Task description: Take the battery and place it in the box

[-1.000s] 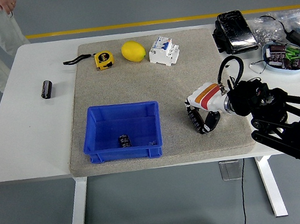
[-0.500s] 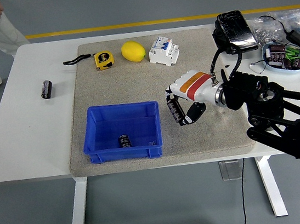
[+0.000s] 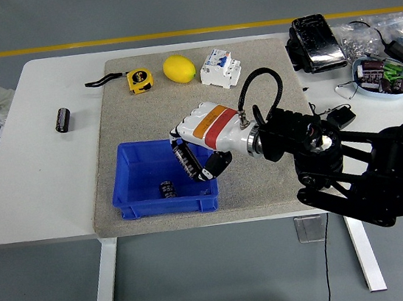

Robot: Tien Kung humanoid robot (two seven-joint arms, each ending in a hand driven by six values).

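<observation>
Blue plastic forms the box [image 3: 134, 175], an open bin at the near left of the grey mat [image 3: 255, 106]; one dark cylindrical battery [image 3: 167, 189] lies on its floor toward the near wall. At the far right of the desk [image 3: 40, 164] a light blue tray [image 3: 369, 88] holds several dark cylinders and something green.

Over the right end of the box hangs the right hand [image 3: 197, 164], white with an orange and a red band, its fingers clamped on a second battery [image 3: 186, 161] that stands nearly upright between them, above the bin's interior, just right of the one lying inside. This held battery does not touch the floor of the box. A third dark cylinder [image 3: 62, 120] lies on the bare desk, left of the mat and well apart from the hand.

Along the mat's far edge sit a yellow tape measure [image 3: 139, 79], a lemon [image 3: 179, 69] and a white circuit breaker [image 3: 220, 68], all well clear of the box. The mat between that row and the bin is open, as is the desk's near left. The black arm crosses the mat's near right corner.
</observation>
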